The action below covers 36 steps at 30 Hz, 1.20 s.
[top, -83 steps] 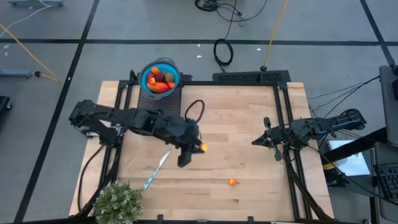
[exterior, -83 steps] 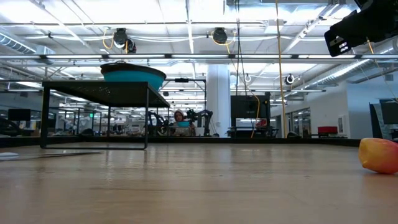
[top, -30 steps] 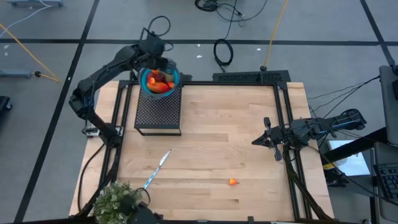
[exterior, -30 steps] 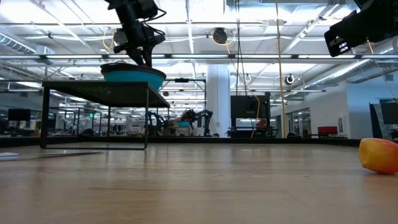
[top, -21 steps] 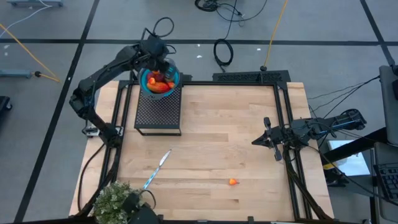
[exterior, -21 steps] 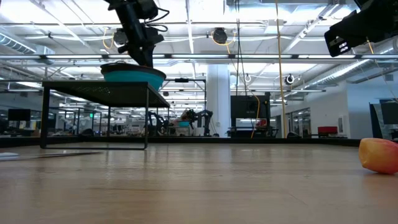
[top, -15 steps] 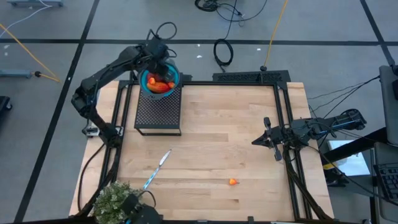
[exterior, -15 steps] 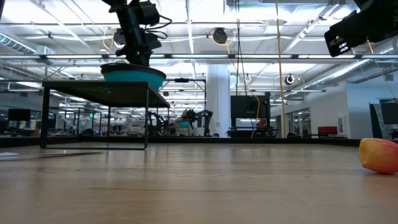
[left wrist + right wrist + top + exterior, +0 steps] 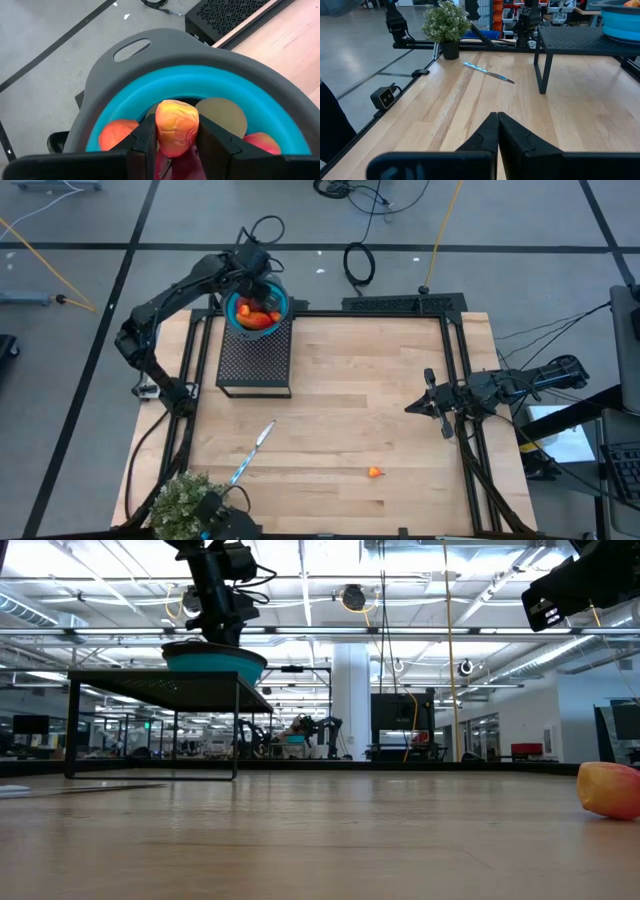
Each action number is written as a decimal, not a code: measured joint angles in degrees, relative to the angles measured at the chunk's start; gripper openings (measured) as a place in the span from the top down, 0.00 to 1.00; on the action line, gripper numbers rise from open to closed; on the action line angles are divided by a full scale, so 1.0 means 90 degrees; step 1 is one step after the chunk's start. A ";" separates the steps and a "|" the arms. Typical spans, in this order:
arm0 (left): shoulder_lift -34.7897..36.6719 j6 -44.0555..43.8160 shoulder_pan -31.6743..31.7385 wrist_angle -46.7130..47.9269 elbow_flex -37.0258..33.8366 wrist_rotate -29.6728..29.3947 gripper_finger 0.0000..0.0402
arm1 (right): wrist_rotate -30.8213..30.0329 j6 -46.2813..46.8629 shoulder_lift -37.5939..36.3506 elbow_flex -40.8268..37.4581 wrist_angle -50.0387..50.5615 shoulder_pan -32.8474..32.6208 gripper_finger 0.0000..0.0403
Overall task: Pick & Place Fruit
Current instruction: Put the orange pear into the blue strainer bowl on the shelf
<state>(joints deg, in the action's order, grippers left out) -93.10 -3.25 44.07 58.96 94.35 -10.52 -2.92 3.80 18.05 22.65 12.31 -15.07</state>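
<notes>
Seen from above, the left hand (image 9: 252,288) hovers over the blue bowl (image 9: 281,298), placing in hand; one orange fruit (image 9: 374,473) lies on the bench (image 9: 380,390), well apart from the bowl

Its wrist view shows fingers (image 9: 145,137) clamping an orange-yellow fruit (image 9: 176,126); release should come next

The right hand (image 9: 497,122) idles, clenched

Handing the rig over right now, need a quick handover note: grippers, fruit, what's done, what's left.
Left gripper: above the blue bowl, shut on an orange-yellow fruit, not released yet.
Right gripper: shut, empty, parked at the table's right edge.
Bowl sits on the black mesh stand and already holds several fruits.
Left: drop the held piece, then fetch the small orange fruit lying on the table near the front edge.
</notes>
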 joint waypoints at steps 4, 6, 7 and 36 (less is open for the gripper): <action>-0.0002 0.0104 0.0000 -0.0005 0.0000 0.0002 0.71 | 0.0000 0.0001 0.0001 0.0000 -0.0001 0.0000 1.00; -0.0002 0.0148 0.0000 -0.0005 0.0000 0.0002 0.67 | 0.0000 0.0001 0.0000 0.0000 -0.0001 0.0000 1.00; -0.0002 0.0148 0.0000 -0.0007 0.0000 0.0000 0.65 | -0.0001 0.0001 0.0000 0.0000 -0.0001 0.0000 1.00; 0.0823 -0.0492 -0.2393 -0.0454 0.1458 0.1498 0.67 | 0.0654 0.1029 0.0193 0.0005 -0.1871 -0.0005 1.00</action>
<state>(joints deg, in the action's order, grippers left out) -85.69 -7.67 22.54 54.87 107.47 2.96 2.97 13.07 19.79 22.70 -4.53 -15.11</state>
